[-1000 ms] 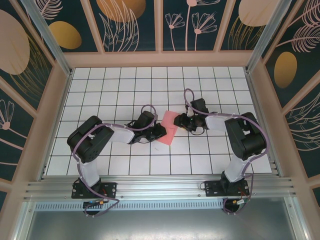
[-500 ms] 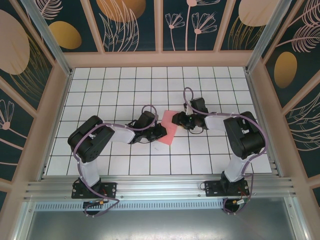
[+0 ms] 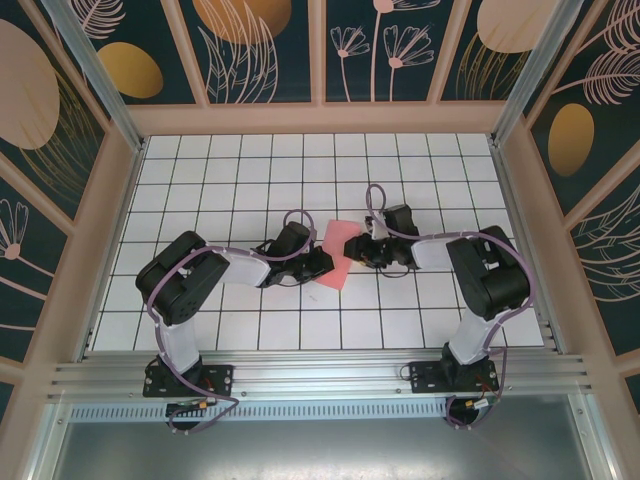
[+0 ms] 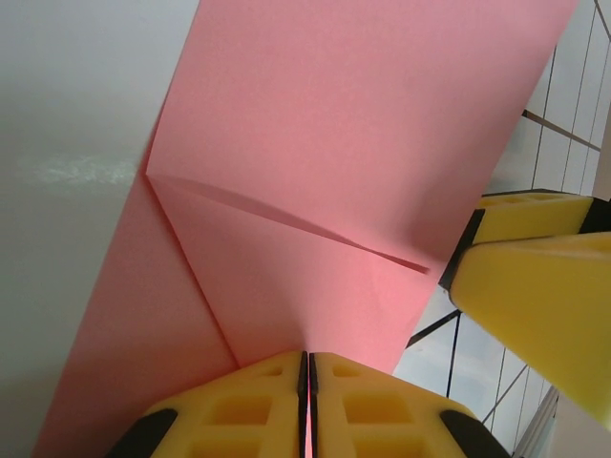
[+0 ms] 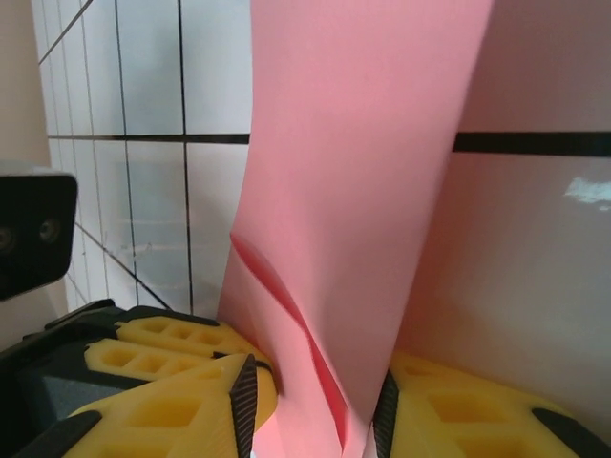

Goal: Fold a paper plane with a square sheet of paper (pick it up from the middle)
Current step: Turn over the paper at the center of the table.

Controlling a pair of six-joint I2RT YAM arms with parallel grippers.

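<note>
The square sheet of paper (image 3: 336, 256) is salmon pink, creased and partly folded, and rests on the table between the two arms at mid-table. My left gripper (image 3: 321, 263) is shut on its near-left edge. In the left wrist view the yellow pads (image 4: 258, 401) meet on the paper (image 4: 334, 143), and a diagonal crease shows. My right gripper (image 3: 352, 247) stands at the paper's right side. In the right wrist view its jaws (image 5: 315, 405) straddle the loosely doubled paper (image 5: 353, 172); the right pad touches it and a small gap remains at the left pad (image 5: 243, 401).
The white gridded table (image 3: 240, 180) is walled by a wooden frame with patterned panels (image 3: 250, 50). A metal rail (image 3: 320, 375) runs along the near edge at the arm bases. The right gripper's yellow finger (image 4: 539, 286) crowds the right of the left wrist view.
My right gripper has slid left and nearer onto the paper while its jaws narrowed. The pink patch seen from above has shrunk. The left arm has stayed still.
</note>
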